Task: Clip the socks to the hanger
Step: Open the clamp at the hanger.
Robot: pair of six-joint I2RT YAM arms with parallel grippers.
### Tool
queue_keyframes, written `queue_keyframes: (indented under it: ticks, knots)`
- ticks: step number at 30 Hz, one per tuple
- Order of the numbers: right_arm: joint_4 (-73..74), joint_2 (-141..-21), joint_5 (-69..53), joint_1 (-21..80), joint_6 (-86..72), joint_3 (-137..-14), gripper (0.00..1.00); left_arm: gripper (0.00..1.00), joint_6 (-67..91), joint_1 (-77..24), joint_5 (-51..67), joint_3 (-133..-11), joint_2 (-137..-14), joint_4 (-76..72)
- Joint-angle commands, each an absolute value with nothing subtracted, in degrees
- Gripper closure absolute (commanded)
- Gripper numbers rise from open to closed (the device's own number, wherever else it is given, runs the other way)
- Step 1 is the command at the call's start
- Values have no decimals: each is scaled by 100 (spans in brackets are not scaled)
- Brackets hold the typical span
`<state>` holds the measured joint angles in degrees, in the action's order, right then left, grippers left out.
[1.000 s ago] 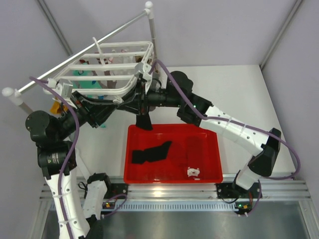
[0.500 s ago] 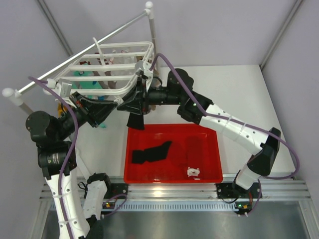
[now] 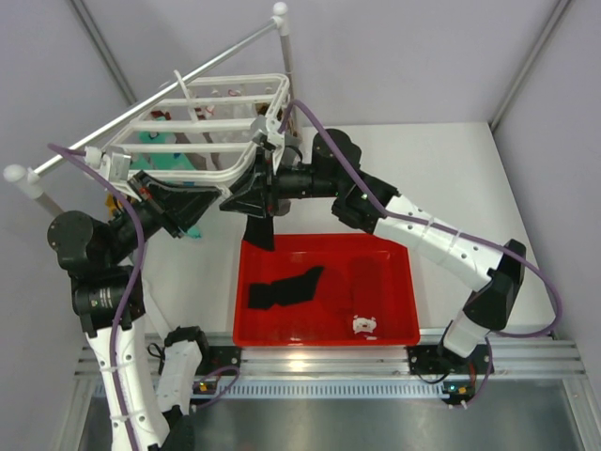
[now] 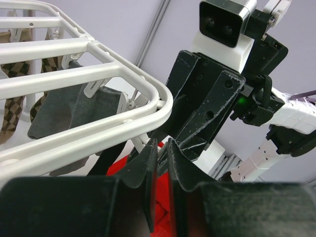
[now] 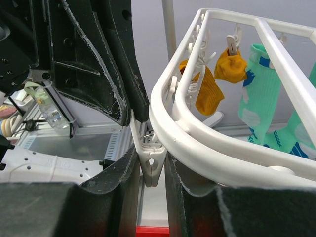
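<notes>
The white hanger [image 3: 239, 82] [image 4: 98, 126] [image 5: 207, 148] hangs tilted from the rail. My right gripper [image 3: 235, 193] [image 5: 150, 153] is shut on a white clip [image 5: 152, 168] at the frame's near corner. My left gripper [image 3: 208, 195] [image 4: 162, 143] faces it, tips at the clip's far end. Its jaws stand almost together with nothing in the thin slit. A dark grey sock [image 4: 74, 111] [image 3: 263, 230] hangs clipped under that corner. A black sock [image 3: 285, 287] and a dark red sock [image 3: 369, 277] lie in the red tray [image 3: 319, 340].
A metal rail [image 3: 188, 70] on white-capped poles carries the hanger. Teal socks [image 5: 261, 89] and an orange-yellow sock [image 5: 207, 94] hang on far clips. A small white tag [image 3: 364, 325] lies in the tray.
My right gripper has stayed in place with the clip. The hanger's near corner has hardly moved, but the dark sock under it swung left. The left gripper has drawn slightly left.
</notes>
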<state>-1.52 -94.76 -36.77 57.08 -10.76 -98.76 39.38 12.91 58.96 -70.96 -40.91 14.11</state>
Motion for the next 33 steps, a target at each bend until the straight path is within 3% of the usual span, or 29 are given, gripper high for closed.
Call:
queue_keyframes:
  ticks: [1, 6, 9, 10, 13, 17, 23, 26, 27, 29, 30, 33]
  knots:
    - [-229, -9492, -3814, 5678, -1151, -10204, 100, 87, 4060, 1283, 5915, -7049, -4157, 984]
    - [-237, -9475, -3744, 5678, -1152, -10213, 93, 100, 4096, 1274, 5933, -7014, -4157, 984]
    - [-141, -9448, -3552, 5686, -985, -10257, 78, 100, 4078, 1283, 5863, -7049, -4175, 1194]
    - [-62, -9431, -3446, 5704, -932, -10257, 69, 100, 4069, 1275, 5819, -7066, -4175, 1274]
    - [122, -9325, -2797, 5809, -406, -10231, 59, 100, 4061, 1274, 5591, -7137, -4227, 1703]
    - [106, -9159, -1874, 6038, 561, -10090, 58, 100, 4174, 1283, 5327, -7207, -4324, 2188]
    - [44, -9140, -1424, 6337, 1300, -10037, 62, 100, 4140, 1274, 5300, -7242, -4306, 2319]
    - [44, -9184, -1406, 6416, 1573, -10081, 76, 100, 4131, 1274, 5309, -7277, -4307, 2364]
    - [87, -9202, -1415, 6451, 1634, -10116, 85, 100, 4113, 1283, 5300, -7277, -4307, 2364]
    - [140, -9255, -1476, 6460, 1731, -10204, 92, 98, 4122, 1283, 5291, -7304, -4298, 2364]
    - [167, -9264, -1485, 6460, 1740, -10222, 99, 91, 4122, 1275, 5291, -7312, -4289, 2356]
    - [176, -9237, -1529, 6460, 1810, -10204, 100, 60, 4131, 1275, 5248, -7409, -4254, 2521]
